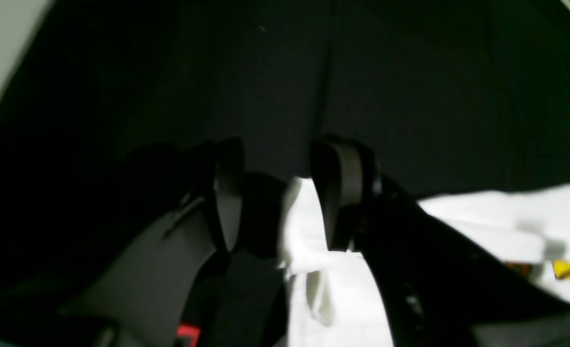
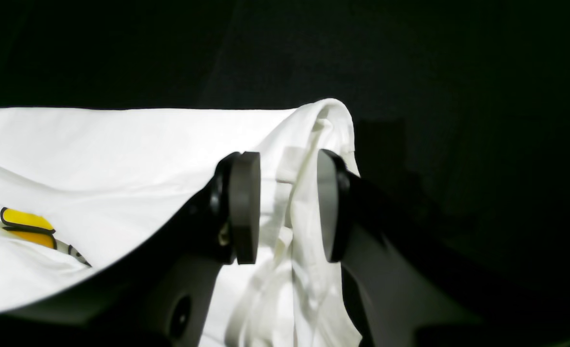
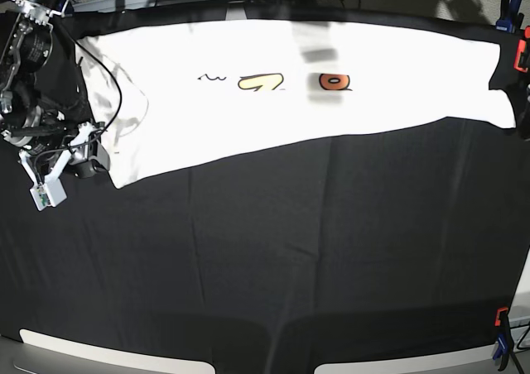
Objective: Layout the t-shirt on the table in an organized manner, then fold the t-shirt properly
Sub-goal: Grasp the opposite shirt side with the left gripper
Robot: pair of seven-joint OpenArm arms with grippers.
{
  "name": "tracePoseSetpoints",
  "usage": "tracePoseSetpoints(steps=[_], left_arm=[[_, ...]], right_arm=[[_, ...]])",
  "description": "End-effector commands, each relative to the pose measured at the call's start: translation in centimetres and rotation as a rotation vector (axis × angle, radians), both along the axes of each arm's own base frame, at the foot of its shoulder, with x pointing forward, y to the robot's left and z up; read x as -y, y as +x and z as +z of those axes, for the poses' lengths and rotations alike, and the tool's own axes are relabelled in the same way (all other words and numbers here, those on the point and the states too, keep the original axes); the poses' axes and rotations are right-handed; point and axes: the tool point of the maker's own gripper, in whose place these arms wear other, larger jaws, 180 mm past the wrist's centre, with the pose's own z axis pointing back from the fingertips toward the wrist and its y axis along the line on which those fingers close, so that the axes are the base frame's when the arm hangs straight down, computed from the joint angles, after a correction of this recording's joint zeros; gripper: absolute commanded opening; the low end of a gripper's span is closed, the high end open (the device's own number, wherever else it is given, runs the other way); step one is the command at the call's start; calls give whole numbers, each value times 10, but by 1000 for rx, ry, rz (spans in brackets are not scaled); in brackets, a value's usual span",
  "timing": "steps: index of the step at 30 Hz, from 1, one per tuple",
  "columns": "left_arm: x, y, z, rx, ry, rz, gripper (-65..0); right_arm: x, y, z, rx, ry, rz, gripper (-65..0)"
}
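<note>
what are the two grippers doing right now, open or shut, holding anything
left gripper: open, jaws apart at an edge of the white printed cloth t-shirt, not clamped.
right gripper: open, jaws either side of a bunched t-shirt fold, no grip.

The right hand (image 2: 287, 207) has two flat, round-edged grey pads (image 2: 245, 207) set on black curved fingers, with a pale grey shell behind them and a small dark round hole in that shell. The left hand (image 1: 285, 193) is built alike: grey pads (image 1: 350, 176) on black fingers, a light grey housing on one side, glossy black on the other; the small red thing seen past its finger is a clamp at the table's edge. In the base view, at the left edge of the desk (image 3: 265, 266), the right arm (image 3: 33, 51) is black and silver with thin black cables and a white block at its wrist.
</note>
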Motion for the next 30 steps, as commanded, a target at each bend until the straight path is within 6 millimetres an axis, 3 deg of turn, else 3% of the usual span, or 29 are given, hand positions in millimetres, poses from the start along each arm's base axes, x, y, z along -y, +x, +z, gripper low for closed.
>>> tracePoseSetpoints(steps=[1, 3, 12, 20, 23, 30], left_arm=[[-7, 12, 25, 99, 8, 14, -402], [-8, 19, 28, 137, 27, 36, -402], [4, 34, 4, 99, 115, 50, -402], [12, 48, 5, 94, 144, 14, -403], [27, 50, -7, 54, 158, -36, -403], [31, 51, -36, -69, 238, -22, -403]], right_arm=[[0, 10, 19, 78, 4, 11, -455], [-3, 11, 21, 87, 23, 18, -455], [-10, 14, 27, 108, 66, 33, -455], [-10, 14, 27, 106, 62, 32, -455], [-10, 14, 27, 106, 62, 33, -455], [-9, 14, 27, 105, 59, 32, -455]])
